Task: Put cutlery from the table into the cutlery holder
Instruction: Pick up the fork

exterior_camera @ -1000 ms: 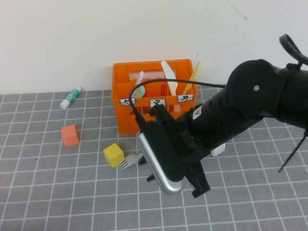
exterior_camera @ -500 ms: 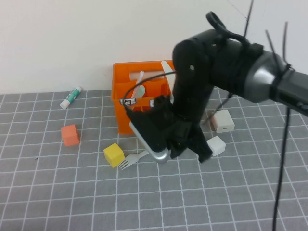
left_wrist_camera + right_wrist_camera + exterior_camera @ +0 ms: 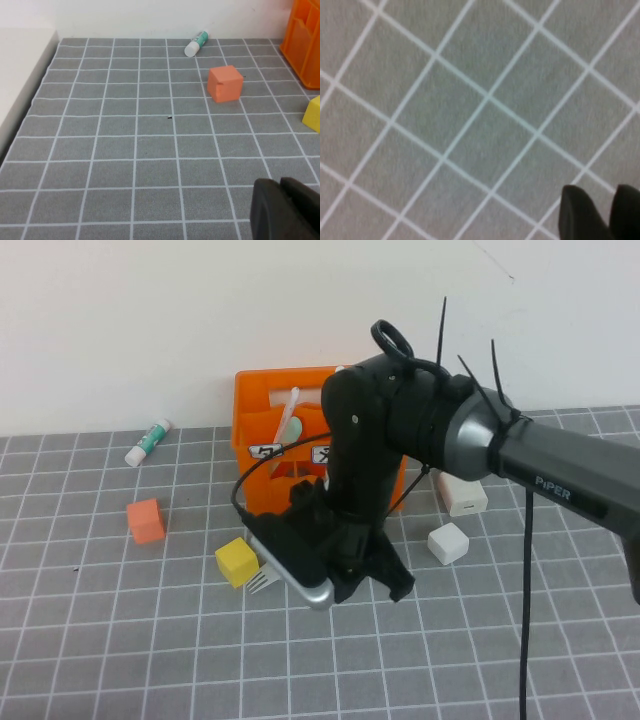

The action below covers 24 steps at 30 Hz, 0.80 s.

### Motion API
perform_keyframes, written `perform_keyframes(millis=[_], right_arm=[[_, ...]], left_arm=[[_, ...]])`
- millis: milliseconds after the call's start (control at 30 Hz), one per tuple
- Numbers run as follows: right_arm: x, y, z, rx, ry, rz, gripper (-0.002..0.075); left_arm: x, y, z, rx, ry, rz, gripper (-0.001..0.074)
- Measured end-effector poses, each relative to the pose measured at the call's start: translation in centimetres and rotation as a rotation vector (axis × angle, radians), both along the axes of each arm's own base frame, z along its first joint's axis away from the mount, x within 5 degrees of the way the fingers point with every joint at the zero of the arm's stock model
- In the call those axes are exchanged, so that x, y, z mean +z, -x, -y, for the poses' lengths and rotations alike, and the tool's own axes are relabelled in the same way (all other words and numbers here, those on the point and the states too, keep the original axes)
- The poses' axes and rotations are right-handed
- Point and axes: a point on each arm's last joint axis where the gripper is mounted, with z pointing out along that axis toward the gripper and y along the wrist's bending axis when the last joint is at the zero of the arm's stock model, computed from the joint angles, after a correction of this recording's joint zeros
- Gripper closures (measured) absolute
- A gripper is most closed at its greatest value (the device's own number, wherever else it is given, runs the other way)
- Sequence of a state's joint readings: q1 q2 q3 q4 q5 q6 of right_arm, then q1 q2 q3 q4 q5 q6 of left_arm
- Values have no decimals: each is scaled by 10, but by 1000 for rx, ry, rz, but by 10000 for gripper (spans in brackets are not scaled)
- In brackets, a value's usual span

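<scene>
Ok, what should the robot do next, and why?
Probably shift the right gripper toward the grey fork beside the yellow cube: its slightly open fingers hover over bare table. The left gripper is parked shut at the table's left.

I work in what looks like a robot test lab, not a home. My worktop (image 3: 100, 640) is a grey mat ruled with thin white grid lines, set against a bare white wall (image 3: 150, 320). My black arm (image 3: 560, 480) carries cable ties and a loose cable, and small practice props lie about: coloured cubes (image 3: 146, 521) and a glue stick (image 3: 148, 442).
</scene>
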State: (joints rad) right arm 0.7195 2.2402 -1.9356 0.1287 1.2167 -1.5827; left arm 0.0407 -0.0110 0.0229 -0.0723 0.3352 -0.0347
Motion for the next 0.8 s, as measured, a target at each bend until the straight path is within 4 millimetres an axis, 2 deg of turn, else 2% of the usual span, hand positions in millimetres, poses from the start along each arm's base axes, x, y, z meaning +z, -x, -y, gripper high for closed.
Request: perform_keyframes(millis=[133, 233, 400, 467, 667, 800], right_arm=[[0, -2, -5, -39, -43, 9, 573], [-7, -5, -8, -82, -60, 11, 537], [-22, -9, -13, -136, -73, 0, 384], [-26, -13, -15, -157, -91, 18, 356], [-27, -27, -26, -289, -222, 123, 335], [-32, -33, -31, -318, -263, 156, 334]], left_arm=[[0, 0, 0, 0, 0, 0, 736], [0, 0, 0, 0, 0, 0, 736], [0, 0, 0, 0, 0, 0, 736], [0, 0, 0, 0, 0, 0, 736], [0, 0, 0, 0, 0, 0, 736], [0, 0, 0, 0, 0, 0, 736]])
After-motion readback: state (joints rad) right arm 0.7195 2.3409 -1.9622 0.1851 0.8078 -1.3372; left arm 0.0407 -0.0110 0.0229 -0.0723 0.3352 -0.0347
